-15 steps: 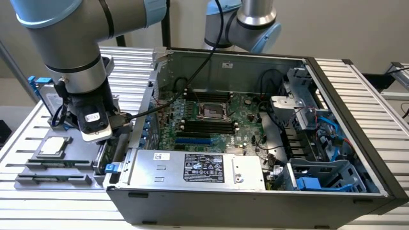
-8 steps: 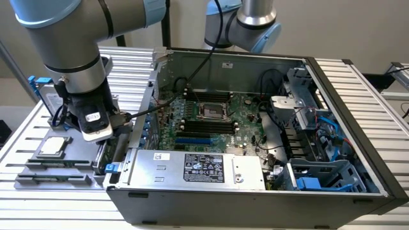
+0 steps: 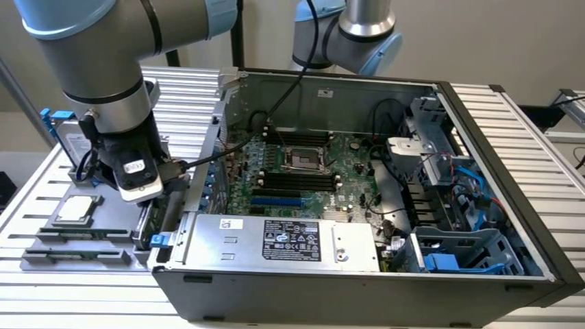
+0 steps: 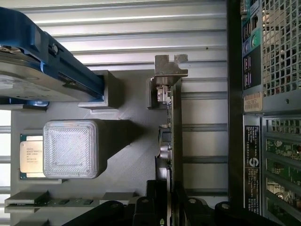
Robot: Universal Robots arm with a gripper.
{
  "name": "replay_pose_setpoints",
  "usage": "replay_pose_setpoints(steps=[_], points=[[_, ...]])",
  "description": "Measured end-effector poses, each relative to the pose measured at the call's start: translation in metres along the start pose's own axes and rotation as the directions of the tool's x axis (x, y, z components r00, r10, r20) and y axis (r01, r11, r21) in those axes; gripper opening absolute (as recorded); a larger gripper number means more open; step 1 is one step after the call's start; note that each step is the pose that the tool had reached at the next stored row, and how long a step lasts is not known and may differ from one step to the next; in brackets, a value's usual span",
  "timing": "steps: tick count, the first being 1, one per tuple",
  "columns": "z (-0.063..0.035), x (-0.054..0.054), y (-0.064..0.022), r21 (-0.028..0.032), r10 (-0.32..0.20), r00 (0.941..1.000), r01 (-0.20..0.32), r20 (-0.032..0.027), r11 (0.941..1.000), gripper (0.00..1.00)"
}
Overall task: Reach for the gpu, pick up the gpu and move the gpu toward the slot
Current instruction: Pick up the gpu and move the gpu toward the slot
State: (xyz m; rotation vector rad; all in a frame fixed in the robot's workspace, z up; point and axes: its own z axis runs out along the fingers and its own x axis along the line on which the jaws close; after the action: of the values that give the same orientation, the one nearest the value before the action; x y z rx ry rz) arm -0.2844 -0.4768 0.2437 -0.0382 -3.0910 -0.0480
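Between the jaws the gpu [image 4: 172,136] shows a matt greenish board edge, and past the fingertips it ends in a bare metal bracket [image 4: 169,66] with a dull silver sheen. The gripper [image 4: 171,200] has smooth, matt black fingers [image 4: 156,207]. Beneath the card lies a grey plastic tray [image 4: 136,165], matt and finely grained. To one side of the jaws a pale block [image 4: 70,148] is ribbed in fine layers. Near it the hard drive [image 4: 23,82] is dull metal with glossy blue plastic rails [image 4: 61,61]. The table [image 4: 141,28] is ridged satin aluminium. On the jaws' other side, the computer case [image 4: 282,47] is perforated sheet metal.

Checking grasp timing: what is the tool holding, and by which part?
The gpu, its top edge clamped by the tool, away from the bracket.
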Motion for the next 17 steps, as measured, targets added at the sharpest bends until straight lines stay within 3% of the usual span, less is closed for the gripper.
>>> replay_pose_setpoints(steps=[17], points=[[0.0,0.0003,0.0021,0.0003,-0.008,1.0,0.008,-0.0001,1.0,0.26]])
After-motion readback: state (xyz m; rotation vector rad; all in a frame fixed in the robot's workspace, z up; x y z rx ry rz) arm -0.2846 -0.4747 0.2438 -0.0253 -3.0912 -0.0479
